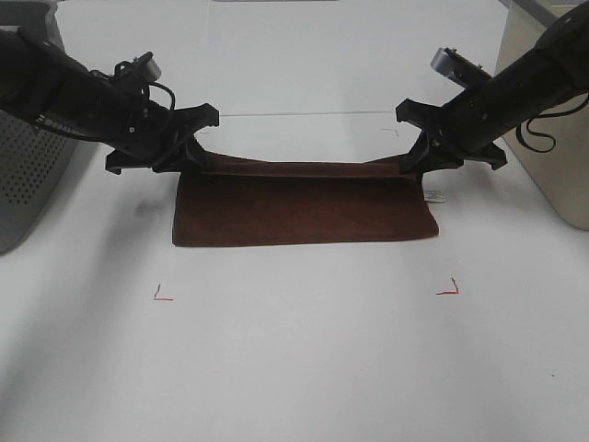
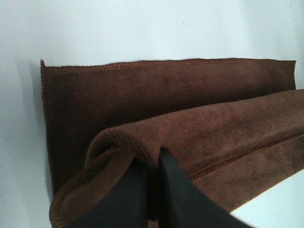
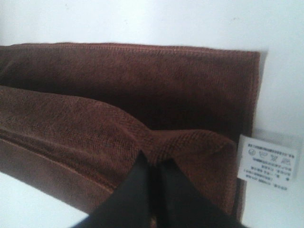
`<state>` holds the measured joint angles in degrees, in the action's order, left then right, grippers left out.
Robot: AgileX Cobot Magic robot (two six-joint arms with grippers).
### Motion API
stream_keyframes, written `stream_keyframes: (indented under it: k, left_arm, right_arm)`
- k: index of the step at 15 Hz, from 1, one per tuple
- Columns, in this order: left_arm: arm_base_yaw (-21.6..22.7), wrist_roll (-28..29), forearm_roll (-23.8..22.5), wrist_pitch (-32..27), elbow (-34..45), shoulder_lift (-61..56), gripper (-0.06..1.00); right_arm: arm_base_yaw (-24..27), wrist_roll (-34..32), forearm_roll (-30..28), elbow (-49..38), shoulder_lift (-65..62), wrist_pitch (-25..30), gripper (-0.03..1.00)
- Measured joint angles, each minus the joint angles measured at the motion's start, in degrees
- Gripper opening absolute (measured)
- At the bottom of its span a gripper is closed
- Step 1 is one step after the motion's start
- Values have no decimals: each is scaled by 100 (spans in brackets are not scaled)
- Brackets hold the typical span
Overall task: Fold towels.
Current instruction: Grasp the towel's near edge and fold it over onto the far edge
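Note:
The dark reddish-brown towel [image 1: 304, 214] lies across the middle of the white table, and its far edge is lifted into a ridge over the flat part. My left gripper [image 1: 189, 152] is shut on the far left corner of the towel [image 2: 180, 95], the black fingers [image 2: 173, 190] pinching a raised fold. My right gripper [image 1: 416, 157] is shut on the far right corner of the towel [image 3: 118, 85], the cloth bunched at its fingertips [image 3: 164, 185]. A small white tag [image 3: 267, 162] sticks out at the right edge, also visible from above as the tag [image 1: 433, 195].
A grey perforated bin [image 1: 23, 175] stands at the left edge and a beige box [image 1: 552, 138] at the right. Two red corner marks [image 1: 163, 296] [image 1: 448, 289] lie on the table nearer the front than the towel.

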<state>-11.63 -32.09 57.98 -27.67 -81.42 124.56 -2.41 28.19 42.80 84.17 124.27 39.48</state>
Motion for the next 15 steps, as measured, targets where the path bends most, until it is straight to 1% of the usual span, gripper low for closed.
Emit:
stream_keyframes:
  k: [2, 4, 6, 8, 9, 10, 11, 12, 13, 14, 15]
  left_arm:
    - [-23, 0, 29, 97, -155, 189, 1]
    - [-80, -74, 74, 149, -332, 384, 1]
    - [-183, -132, 74, 401, -430, 556, 3]
    - [-212, -149, 46, 584, -435, 642, 12]
    - [-212, -149, 29, 665, -435, 665, 19]
    - [-206, -149, 17, 705, -435, 670, 29]
    - [-206, -149, 6, 710, -435, 670, 34]
    - [-206, -149, 0, 710, -435, 670, 43]
    - [-206, -149, 0, 699, -435, 670, 52]
    - [-206, -149, 0, 682, -435, 670, 58]
    - [-206, -149, -6, 584, -435, 670, 66]
  right_arm:
    - [-6, 40, 149, 0, 143, -281, 2]
    - [-6, 52, 178, 0, 292, -567, 2]
    - [-6, 74, 178, 0, 384, -773, 2]
    - [-6, 97, 166, 0, 476, -900, 6]
    - [6, 97, 155, 0, 527, -951, 11]
    - [6, 103, 149, 0, 561, -985, 17]
    - [11, 103, 166, 0, 573, -997, 21]
    - [17, 103, 183, 0, 573, -997, 30]
    - [17, 115, 286, 6, 573, -957, 41]
    - [17, 143, 350, 34, 573, -865, 53]
    - [17, 160, 413, 57, 527, -670, 69]
